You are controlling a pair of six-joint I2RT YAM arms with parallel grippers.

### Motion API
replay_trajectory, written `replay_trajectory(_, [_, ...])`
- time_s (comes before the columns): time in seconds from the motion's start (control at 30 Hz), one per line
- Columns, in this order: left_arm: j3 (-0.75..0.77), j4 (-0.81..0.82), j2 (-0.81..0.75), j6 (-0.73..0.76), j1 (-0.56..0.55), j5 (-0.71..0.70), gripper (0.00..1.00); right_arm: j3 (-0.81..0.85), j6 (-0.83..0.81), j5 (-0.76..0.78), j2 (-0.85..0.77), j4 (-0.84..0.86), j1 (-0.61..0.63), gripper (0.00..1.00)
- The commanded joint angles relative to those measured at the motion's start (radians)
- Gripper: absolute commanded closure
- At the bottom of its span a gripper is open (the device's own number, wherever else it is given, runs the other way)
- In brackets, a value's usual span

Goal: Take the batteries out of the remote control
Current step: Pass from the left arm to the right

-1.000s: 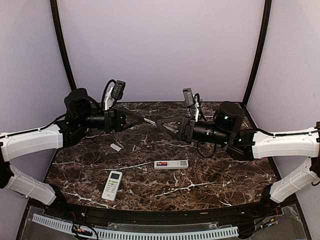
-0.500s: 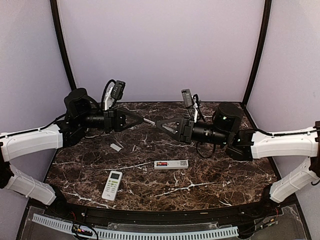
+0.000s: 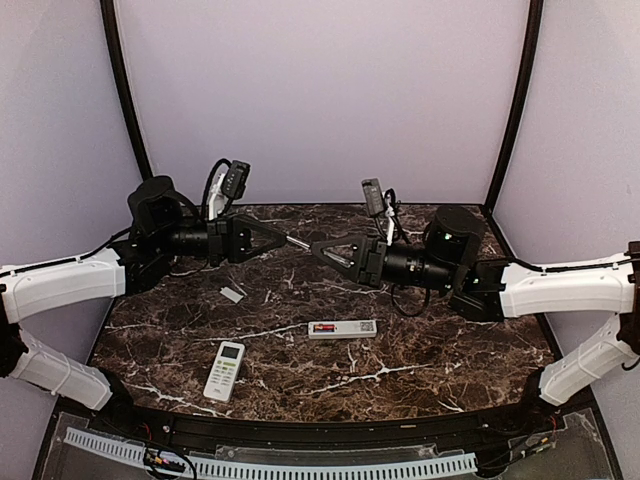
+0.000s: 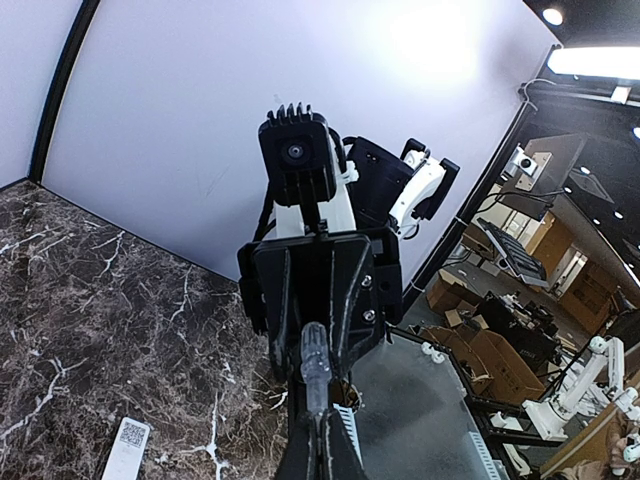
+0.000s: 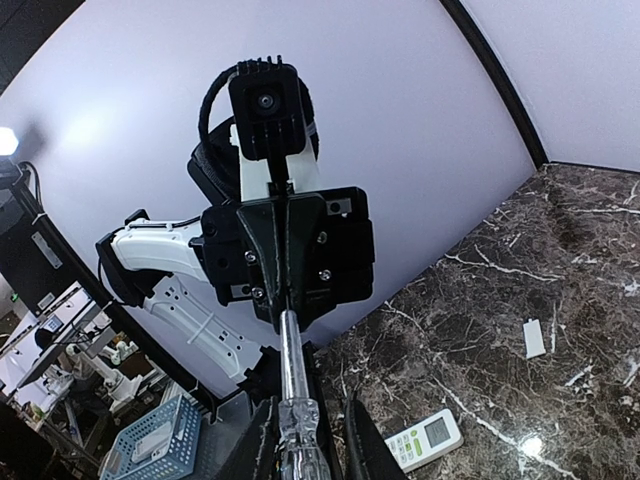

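A slim white remote control (image 3: 342, 328) lies face down at mid-table, and a red battery (image 3: 322, 327) shows in its uncovered left end. Both grippers hang high above the far half of the table, tip to tip, with a screwdriver (image 3: 298, 241) between them. My left gripper (image 3: 286, 238) is shut on the metal shaft. The clear handle (image 4: 315, 365) sticks out beyond its fingertips. My right gripper (image 5: 305, 445) has its fingers closed in on that handle (image 5: 300, 440), and the shaft (image 5: 288, 355) runs on toward the left gripper.
A second white remote (image 3: 224, 370) with a small screen lies near the front left, also seen from the right wrist (image 5: 424, 438). A small flat white cover (image 3: 232, 293) rests at the left, behind it. Purple walls close in the back and both sides.
My right gripper has crept a little down at the screwdriver handle and its jaws have narrowed round it. The left arm has held still.
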Motion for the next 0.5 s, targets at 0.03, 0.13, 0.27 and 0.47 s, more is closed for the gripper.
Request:
replay_trajectory(0.03, [-0.009, 0.011, -0.022, 0.003, 0.007, -0.010, 1.00, 0.020, 0.014, -0.010, 0.016, 0.032, 0.009, 0.82])
replay_trajectory(0.13, [-0.012, 0.013, -0.024, 0.003, 0.007, -0.013, 1.00, 0.020, 0.015, -0.009, 0.016, 0.035, 0.010, 0.86])
replay_trajectory(0.27, [-0.014, 0.017, -0.025, 0.001, 0.007, -0.014, 1.00, 0.013, 0.021, -0.001, 0.013, 0.046, 0.011, 0.92])
replay_trajectory(0.47, [-0.023, 0.033, -0.029, -0.004, 0.007, -0.024, 1.00, 0.012, 0.025, 0.005, 0.016, 0.049, 0.008, 0.87])
